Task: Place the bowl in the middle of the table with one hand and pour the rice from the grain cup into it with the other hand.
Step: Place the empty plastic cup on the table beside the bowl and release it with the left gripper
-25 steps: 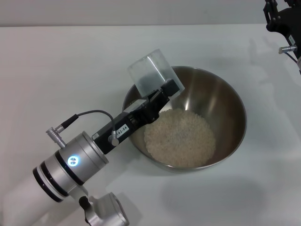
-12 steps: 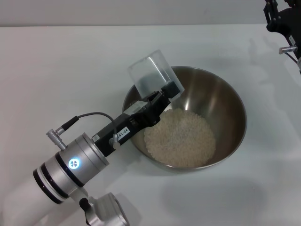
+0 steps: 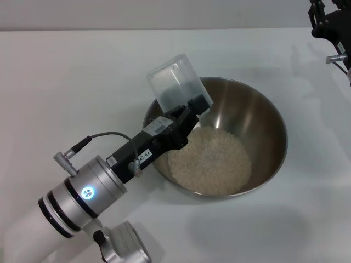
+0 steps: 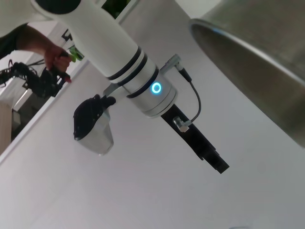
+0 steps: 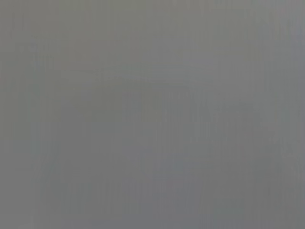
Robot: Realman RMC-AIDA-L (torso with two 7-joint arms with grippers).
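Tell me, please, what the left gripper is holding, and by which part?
The left gripper holds the grain cup, upturned over the bowl, by its lower edge.

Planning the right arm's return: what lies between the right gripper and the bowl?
Only bare table in the head view, between the right gripper at the far right corner and the bowl.

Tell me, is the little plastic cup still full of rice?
No, the grain cup held tipped over the bowl by the left gripper looks empty, and the rice lies heaped inside the bowl.
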